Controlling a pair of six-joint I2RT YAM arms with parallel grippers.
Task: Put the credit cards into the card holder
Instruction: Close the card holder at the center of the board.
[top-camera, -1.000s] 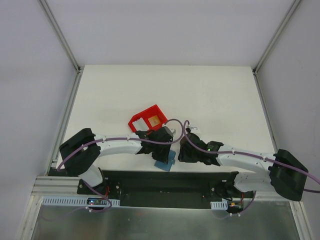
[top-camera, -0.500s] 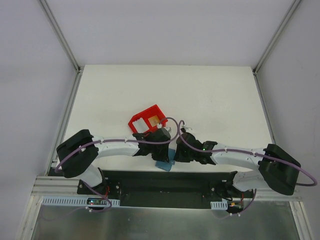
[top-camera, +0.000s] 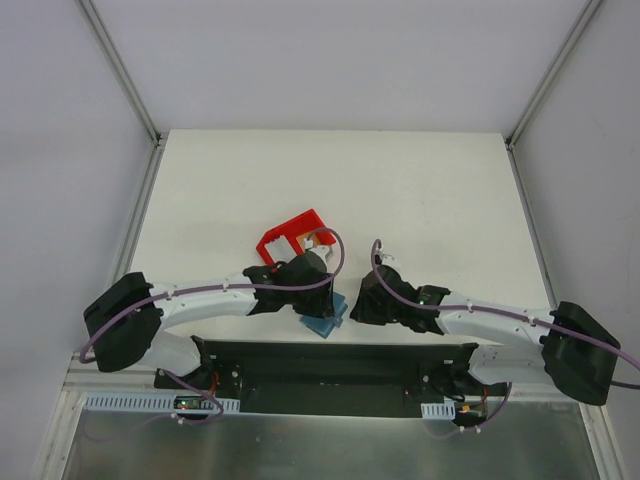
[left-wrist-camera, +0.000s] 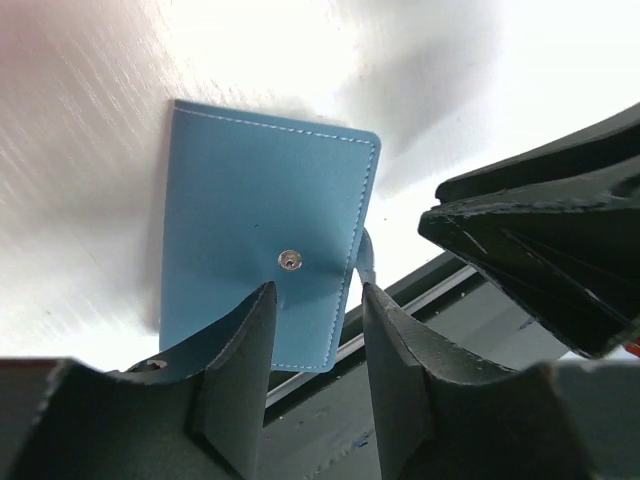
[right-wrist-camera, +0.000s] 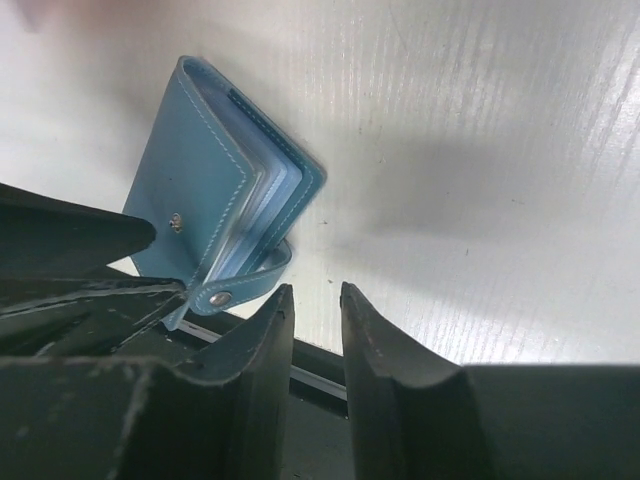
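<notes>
Holder (right-wrist-camera: 195, 190): on table (top-camera: 420, 190), near edge, flap ajar | left gripper (left-wrist-camera: 315, 295): spread, empty, over holder | right gripper (right-wrist-camera: 315, 292): narrowly spread, empty, right of holder | bin (top-camera: 285, 238): just beyond.

High overhead view; two close wrist views, both on card holder (left-wrist-camera: 260, 200)

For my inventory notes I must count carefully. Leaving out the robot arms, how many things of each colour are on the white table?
Teal-blue: 1, the rectangular folding wallet with a small metal snap
Red: 1, the open plastic bin
Total: 2
Anything inside the bin is too hidden to count.
</notes>
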